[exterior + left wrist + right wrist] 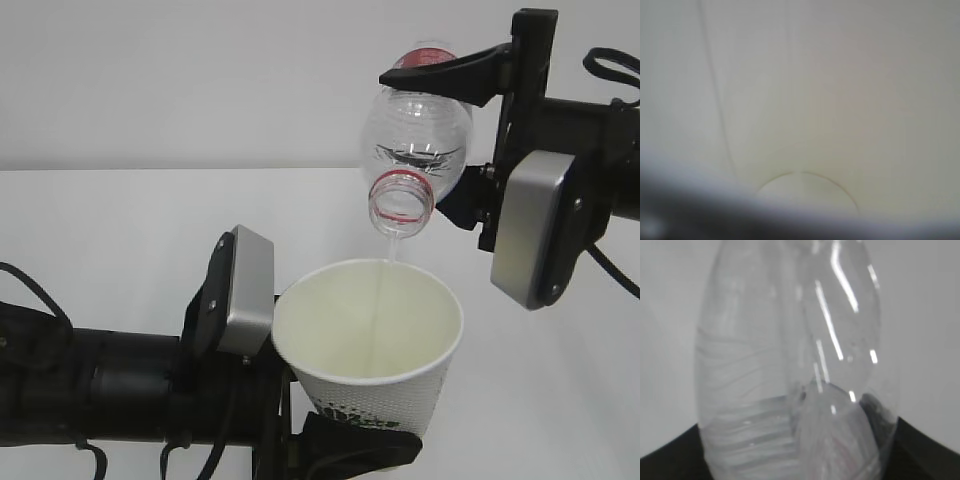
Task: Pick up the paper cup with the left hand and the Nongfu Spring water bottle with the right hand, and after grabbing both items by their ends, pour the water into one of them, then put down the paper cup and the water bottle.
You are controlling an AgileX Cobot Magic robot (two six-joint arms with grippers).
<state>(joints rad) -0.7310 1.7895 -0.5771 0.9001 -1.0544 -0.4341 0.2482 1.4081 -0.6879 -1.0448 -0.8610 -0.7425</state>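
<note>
- Clear water [384, 290] falls in a thin stream from the mouth of the bottle [415, 150] into the paper cup [372, 345]; the stream passes inside the cup's rim toward its far wall.
- White paper forms the cup, cream inside, with a green logo low on its side; it is held up in the air, tilted so its mouth leans toward the camera in the exterior view; the left wrist view looks straight into it [805, 125] and shows the round bottom.
- Clear ribbed plastic forms the bottle, tipped steeply with its red neck ring lowest, directly above the cup's far rim; the right wrist view shows its body [795, 370] close up, with some water left inside.
- Black, the left hand [340, 445] grips the cup near its base, jaws closed on it; its grey plate stands just beside the cup's rim.
- Black, the right hand [455, 140] clamps the bottle at its upper end, one finger above and one below; its silver-grey plate hangs to the right.
- White table [120, 220] and pale wall lie behind.
</note>
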